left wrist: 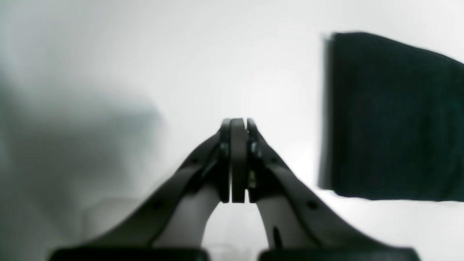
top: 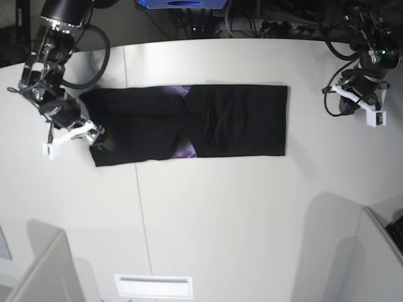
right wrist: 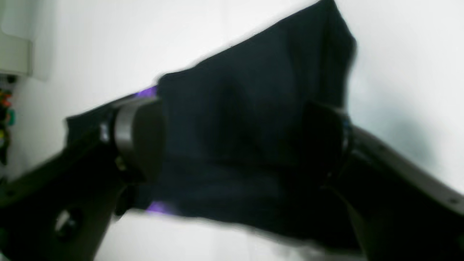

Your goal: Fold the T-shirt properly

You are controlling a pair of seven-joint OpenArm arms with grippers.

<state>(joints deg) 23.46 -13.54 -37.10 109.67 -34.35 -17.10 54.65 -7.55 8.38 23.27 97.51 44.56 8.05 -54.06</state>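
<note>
Only overhead: T-shirt (top: 189,123) whole (half-folded).

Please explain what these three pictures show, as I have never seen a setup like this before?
It is a two-armed robot at a white table. The base picture looks down from above; the other two come from cameras on each wrist. A black T-shirt, folded into a long strip with some purple print showing, lies on the table. The right gripper, at that picture's left, has its fingers spread around the shirt's end. The left gripper is shut, holds nothing, and is apart from the shirt.
</note>
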